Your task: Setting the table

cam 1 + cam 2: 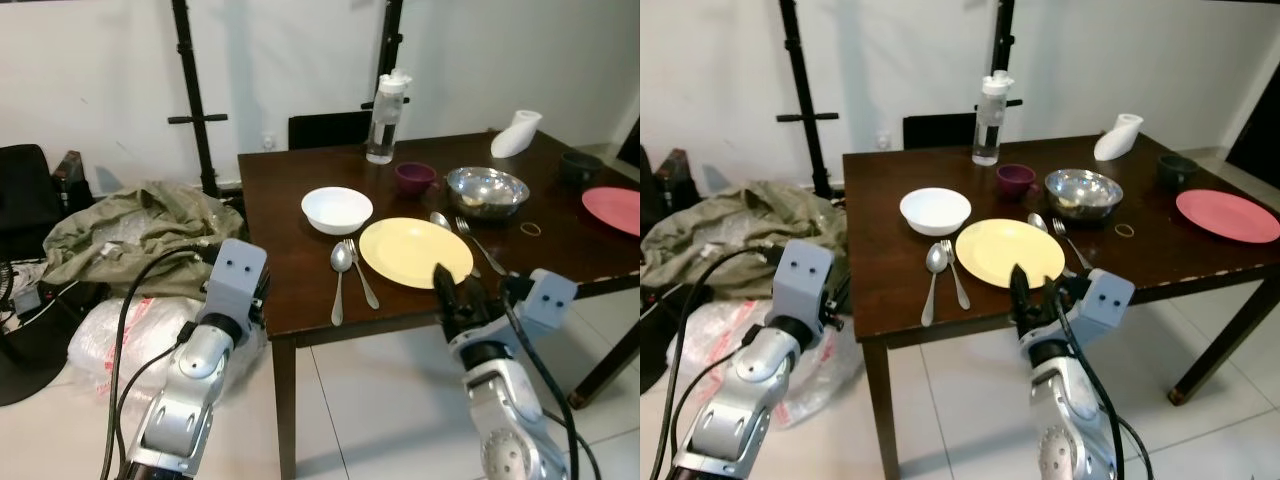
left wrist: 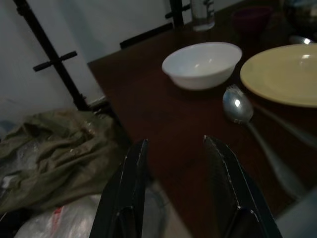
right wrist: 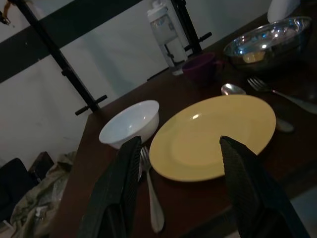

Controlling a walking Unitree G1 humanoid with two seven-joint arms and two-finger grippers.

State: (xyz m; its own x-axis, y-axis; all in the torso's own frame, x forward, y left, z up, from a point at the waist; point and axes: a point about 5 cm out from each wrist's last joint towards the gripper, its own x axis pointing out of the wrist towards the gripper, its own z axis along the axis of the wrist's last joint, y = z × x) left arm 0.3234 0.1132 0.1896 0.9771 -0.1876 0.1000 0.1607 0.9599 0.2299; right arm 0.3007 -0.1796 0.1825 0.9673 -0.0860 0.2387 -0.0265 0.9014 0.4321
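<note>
Plate: yellow plate (image 1: 415, 251), round, bare, near the table's front edge.
Cutlery: spoon (image 1: 340, 268) and fork (image 1: 360, 270) side by side just left of the plate; second spoon (image 1: 440, 220) and second fork (image 1: 478, 242) at its right.
Bowls: white bowl (image 1: 337, 209) behind the left cutlery; steel bowl (image 1: 487, 191) and purple cup (image 1: 415, 177) farther back.
Right gripper (image 3: 181, 173): fingers spread, empty, before the table edge facing the plate.
Left gripper (image 2: 173, 171): fingers spread, empty, off the table's left corner.
Head views only: pink plate (image 1: 612, 208), rubber band (image 1: 530, 229).
Surface: dark wooden table (image 1: 290, 250).
Room: white wall, tiled floor, olive cloth heap (image 1: 130, 235) at left.
</note>
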